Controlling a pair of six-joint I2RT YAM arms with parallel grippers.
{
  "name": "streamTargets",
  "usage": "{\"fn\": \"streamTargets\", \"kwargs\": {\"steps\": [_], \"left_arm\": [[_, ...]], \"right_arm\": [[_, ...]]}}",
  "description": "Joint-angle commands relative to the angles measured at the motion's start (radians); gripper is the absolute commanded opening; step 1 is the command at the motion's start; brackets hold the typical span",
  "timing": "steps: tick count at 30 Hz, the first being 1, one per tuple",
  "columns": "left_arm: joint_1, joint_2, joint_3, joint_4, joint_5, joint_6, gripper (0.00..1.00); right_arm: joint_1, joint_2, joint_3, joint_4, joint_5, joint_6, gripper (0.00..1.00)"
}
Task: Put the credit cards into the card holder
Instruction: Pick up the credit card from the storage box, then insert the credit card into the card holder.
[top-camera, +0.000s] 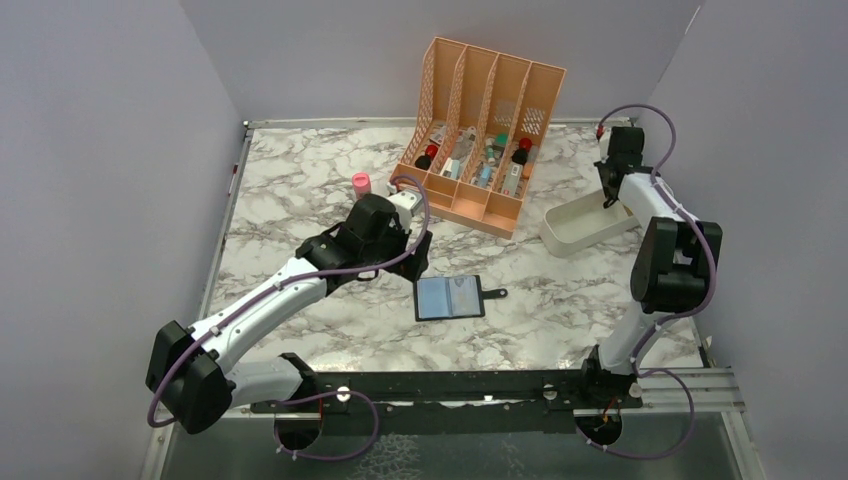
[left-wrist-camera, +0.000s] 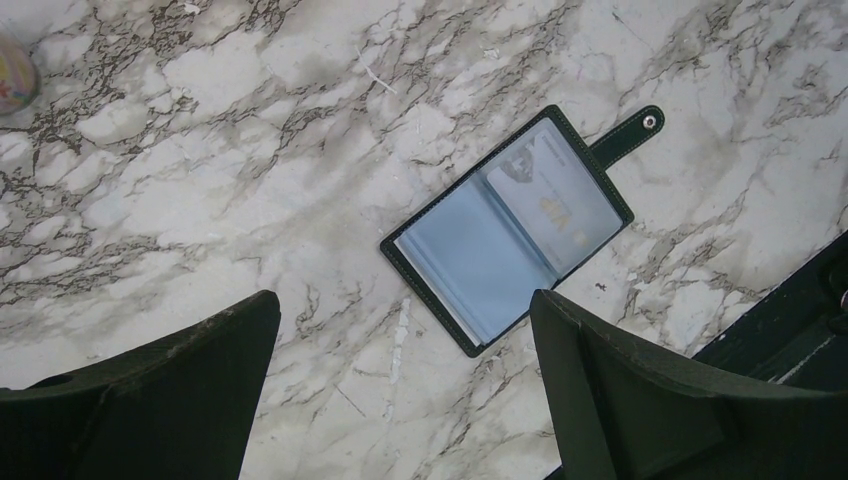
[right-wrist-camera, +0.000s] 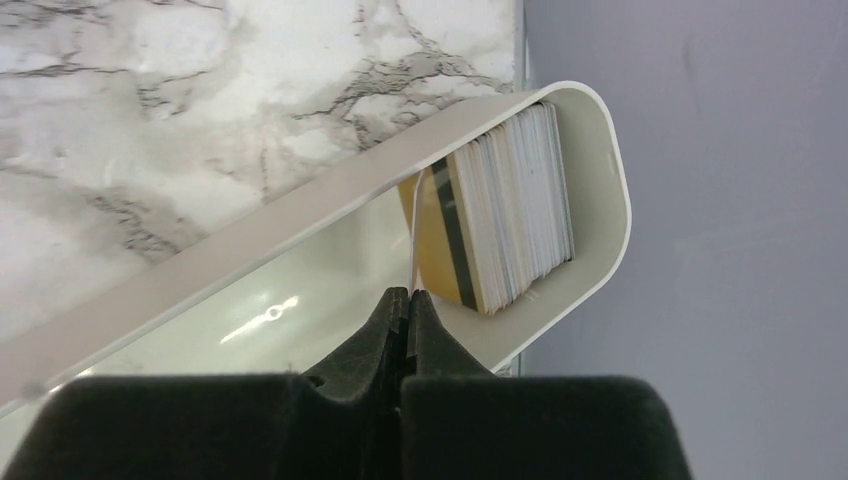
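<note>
The card holder (top-camera: 449, 297) (left-wrist-camera: 510, 235) lies open on the marble, its bluish-grey faces up and its snap tab pointing right. My left gripper (top-camera: 415, 250) (left-wrist-camera: 403, 300) hovers open just left of and above it, touching nothing. In the right wrist view a stack of credit cards (right-wrist-camera: 510, 205) stands on edge at the end of the white tray (right-wrist-camera: 300, 215) (top-camera: 585, 225), a gold card facing me. My right gripper (right-wrist-camera: 410, 293) (top-camera: 608, 200) reaches into the tray, shut on the edge of one thin card (right-wrist-camera: 413, 255) that stands slightly apart from the stack.
An orange slotted organiser (top-camera: 485, 130) with small items stands at the back centre. A small pink object (top-camera: 361, 184) sits behind the left gripper. Grey walls close in left, right and back; the tray sits near the right wall. A black rail (top-camera: 450, 385) runs along the near edge.
</note>
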Motion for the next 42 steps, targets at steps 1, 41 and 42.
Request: {"fn": "streamTargets", "kwargs": {"steps": [1,41,42], "left_arm": [[0.021,-0.022,0.001,0.014,0.025,-0.014,0.99],[0.078,0.180,-0.309,0.484,0.317,-0.404,0.00],[0.077,0.187,-0.315,0.489,0.308,-0.407,0.00]], "right_arm": [[0.054,-0.064,0.018,-0.082,-0.026,0.067,0.01],[0.595,-0.621,-0.464,-0.002,-0.729,0.829,0.01],[0.601,-0.630,-0.494,0.030,-0.747,0.856,0.01]]}}
